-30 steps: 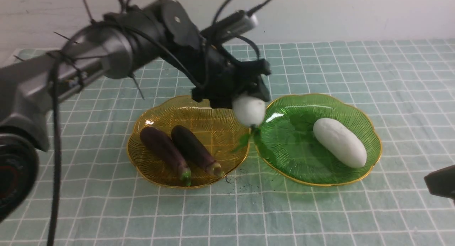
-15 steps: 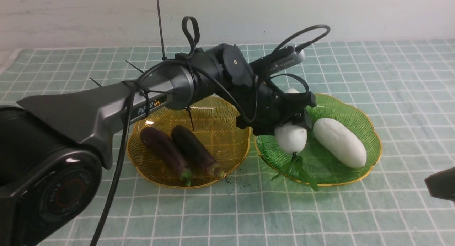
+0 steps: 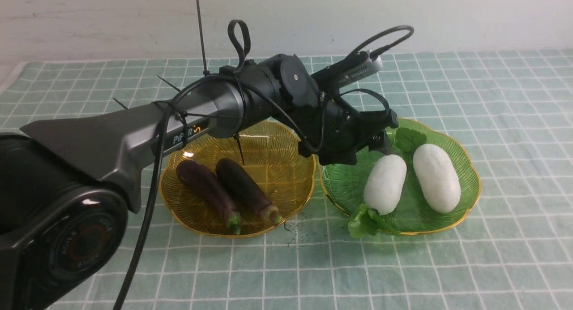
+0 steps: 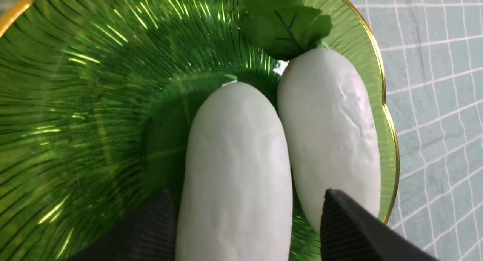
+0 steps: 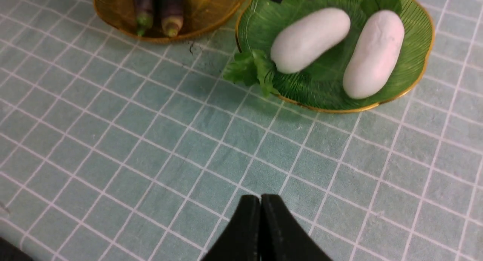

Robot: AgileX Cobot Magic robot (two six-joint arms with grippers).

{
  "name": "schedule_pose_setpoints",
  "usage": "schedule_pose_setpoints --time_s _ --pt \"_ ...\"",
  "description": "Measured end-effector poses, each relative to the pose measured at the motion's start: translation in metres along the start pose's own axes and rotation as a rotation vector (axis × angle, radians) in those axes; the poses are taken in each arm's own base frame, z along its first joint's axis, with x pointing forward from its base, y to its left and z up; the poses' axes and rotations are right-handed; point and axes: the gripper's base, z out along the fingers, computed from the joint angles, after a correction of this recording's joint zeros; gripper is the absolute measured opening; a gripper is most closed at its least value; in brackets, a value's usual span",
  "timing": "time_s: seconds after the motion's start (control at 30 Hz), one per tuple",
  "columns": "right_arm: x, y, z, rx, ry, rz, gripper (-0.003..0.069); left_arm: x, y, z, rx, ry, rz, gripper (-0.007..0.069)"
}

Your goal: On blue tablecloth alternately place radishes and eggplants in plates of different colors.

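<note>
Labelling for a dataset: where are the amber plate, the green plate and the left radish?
amber plate (image 3: 286, 166), front view, bare ribbed floor.
green plate (image 3: 342, 184), front view, bare ribbed floor.
left radish (image 3: 385, 184), front view, middle of the white body.

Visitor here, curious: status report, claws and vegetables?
Left gripper open over green ribbed plastic plate; right gripper shut, empty. Two white oblong toy radishes in it. Two dark purple toy eggplants in amber ribbed plate. Nothing blocking.
</note>
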Motion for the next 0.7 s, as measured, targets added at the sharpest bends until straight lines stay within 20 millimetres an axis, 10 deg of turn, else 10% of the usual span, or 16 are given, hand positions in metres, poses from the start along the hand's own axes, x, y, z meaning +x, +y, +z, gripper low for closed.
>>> schedule_pose_setpoints --time_s 0.33,0.7 --pt "0.055 0.017 -0.052 0.178 -0.265 0.022 -0.0015 -0.008 0.018 -0.015 -0.02 0.062 -0.004 0.0325" --pt "0.087 -0.009 0.021 0.264 -0.62 0.127 -0.0015 -0.008 0.026 -0.026 -0.022 0.15 0.11 0.0"
